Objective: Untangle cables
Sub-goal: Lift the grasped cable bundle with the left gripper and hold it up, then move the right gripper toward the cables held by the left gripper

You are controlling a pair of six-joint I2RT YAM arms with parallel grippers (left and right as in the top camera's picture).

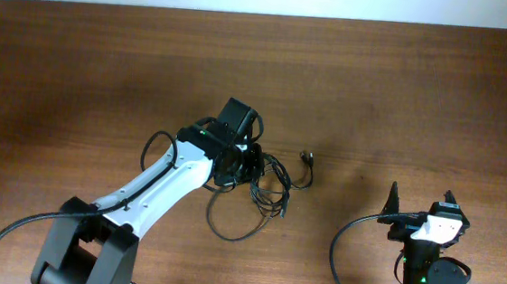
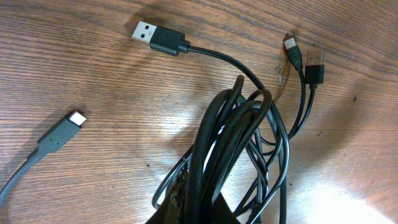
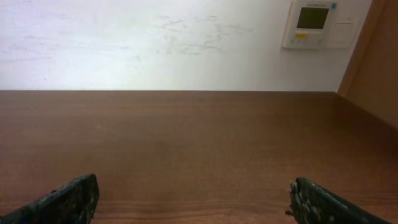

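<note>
Looks like the early step: gripping the tangle to loosen it. Got cables [image 1: 268, 187] bunched mid-frame overhead, not yet apart. Appears pinched by left gripper [image 1: 244, 164], strands converging bottom centre of its wrist view. Shows right gripper [image 1: 421, 202] spread and empty, lower right. Can see 4 plugs loose, USB-A plug [image 2: 158, 37] upper left. Next probably needs right gripper brought over to pinch 1 plug end and draw it through the loops.

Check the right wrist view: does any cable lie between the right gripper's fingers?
No, only bare table shows between the fingers of the right gripper; the cables lie elsewhere, in the overhead view.
</note>
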